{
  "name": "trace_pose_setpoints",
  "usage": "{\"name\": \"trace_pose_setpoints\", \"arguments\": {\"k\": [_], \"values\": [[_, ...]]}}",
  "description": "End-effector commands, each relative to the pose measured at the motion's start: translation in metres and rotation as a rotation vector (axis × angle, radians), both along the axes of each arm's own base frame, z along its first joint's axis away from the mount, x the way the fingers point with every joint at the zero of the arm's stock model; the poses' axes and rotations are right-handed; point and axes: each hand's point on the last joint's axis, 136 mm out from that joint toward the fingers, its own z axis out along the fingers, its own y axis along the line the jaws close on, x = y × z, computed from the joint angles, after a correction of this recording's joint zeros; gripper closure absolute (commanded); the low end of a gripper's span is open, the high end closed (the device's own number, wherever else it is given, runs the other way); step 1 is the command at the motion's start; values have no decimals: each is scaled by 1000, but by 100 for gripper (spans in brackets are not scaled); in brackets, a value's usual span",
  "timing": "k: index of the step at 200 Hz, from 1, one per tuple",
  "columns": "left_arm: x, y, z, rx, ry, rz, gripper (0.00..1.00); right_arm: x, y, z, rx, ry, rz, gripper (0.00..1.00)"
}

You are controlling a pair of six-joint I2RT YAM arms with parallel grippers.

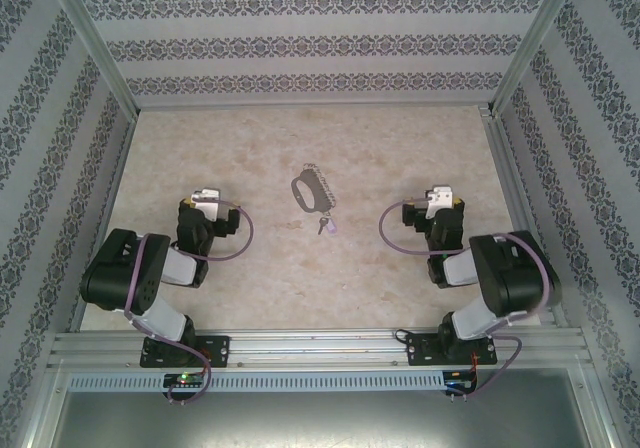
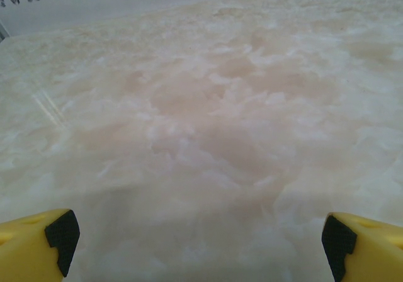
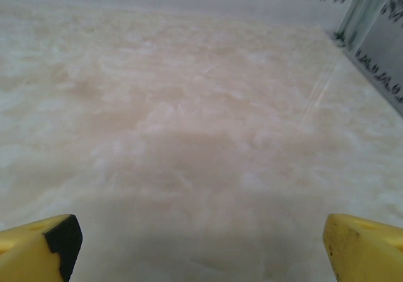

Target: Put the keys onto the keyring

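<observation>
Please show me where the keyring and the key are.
keyring (image 1: 301, 190): top external view, on the left long side of the loop.
key (image 1: 327, 227): top external view, on its lilac head.

Bench (image 1: 290, 288) in front of me: pale marbled beige top. Walls (image 1: 320, 43) on three sides, white with dark floral bands. Aluminium posts (image 1: 96, 43) at both back corners, rails (image 1: 320, 343) along my near edge, slotted duct (image 1: 330, 380) just below them.
</observation>
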Motion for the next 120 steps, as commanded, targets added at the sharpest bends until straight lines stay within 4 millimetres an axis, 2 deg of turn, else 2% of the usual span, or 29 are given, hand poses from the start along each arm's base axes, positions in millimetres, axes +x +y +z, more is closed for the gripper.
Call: {"name": "trace_pose_setpoints", "arguments": {"k": [1, 17, 26, 28, 35, 120], "values": [[18, 3, 17, -47, -23, 6, 0, 14, 11, 37, 25, -96, 71, 2], [24, 9, 15, -73, 1, 17, 0, 31, 3, 36, 71, -78, 47, 2], [25, 11, 13, -88, 20, 17, 0, 28, -6, 27, 115, -25, 21, 2], [25, 11, 13, -91, 23, 17, 0, 34, -9, 33, 120, -35, 13, 2], [26, 12, 13, -101, 23, 14, 0, 35, -13, 35, 137, -23, 3, 2], [27, 17, 11, -138, 39, 16, 0, 35, -15, 36, 90, -38, -43, 2]]}}
